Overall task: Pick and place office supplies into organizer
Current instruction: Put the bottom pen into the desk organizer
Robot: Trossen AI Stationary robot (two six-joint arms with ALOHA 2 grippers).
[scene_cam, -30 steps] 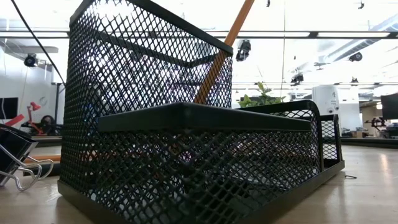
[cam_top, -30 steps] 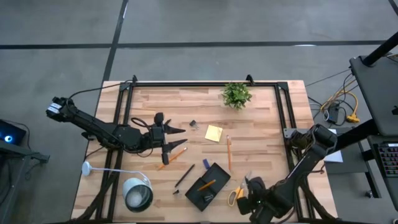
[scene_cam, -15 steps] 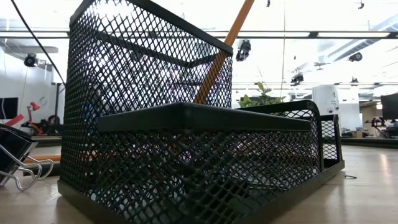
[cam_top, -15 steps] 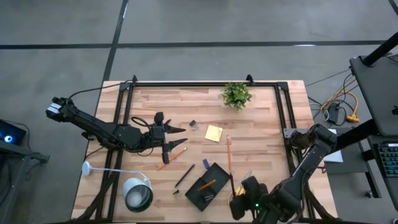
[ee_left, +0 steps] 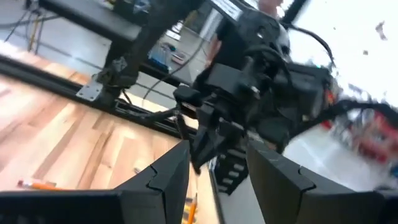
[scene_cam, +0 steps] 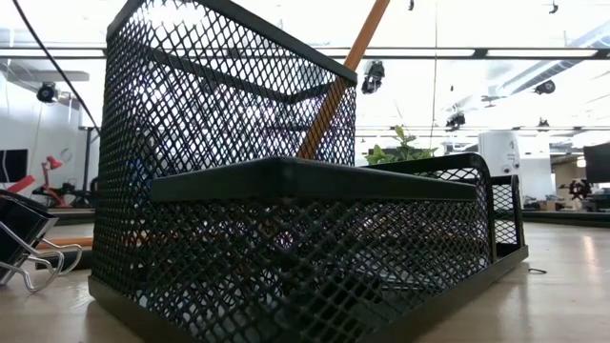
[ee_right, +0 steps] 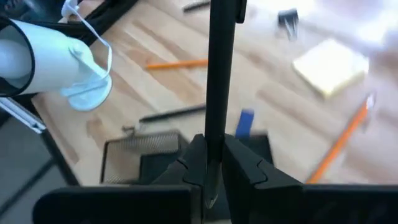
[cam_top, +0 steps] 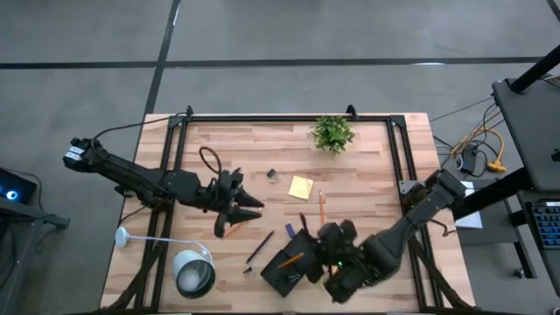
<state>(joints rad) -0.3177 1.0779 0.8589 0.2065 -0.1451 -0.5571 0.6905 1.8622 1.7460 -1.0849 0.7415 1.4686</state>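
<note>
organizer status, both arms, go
Right gripper shut on black pen, above organizer. Left gripper open, empty, near orange pencil. Nothing blocking the organizer.

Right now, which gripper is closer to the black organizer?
The right gripper, holding a black pen, hovers at the organizer's edge. The left gripper is farther off, beyond the loose pencil.

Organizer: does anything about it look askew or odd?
The organizer sits turned diagonally to the edges of the table, and the orange pencil inside it leans tilted above the tall compartment. No damage or spill shows.
</note>
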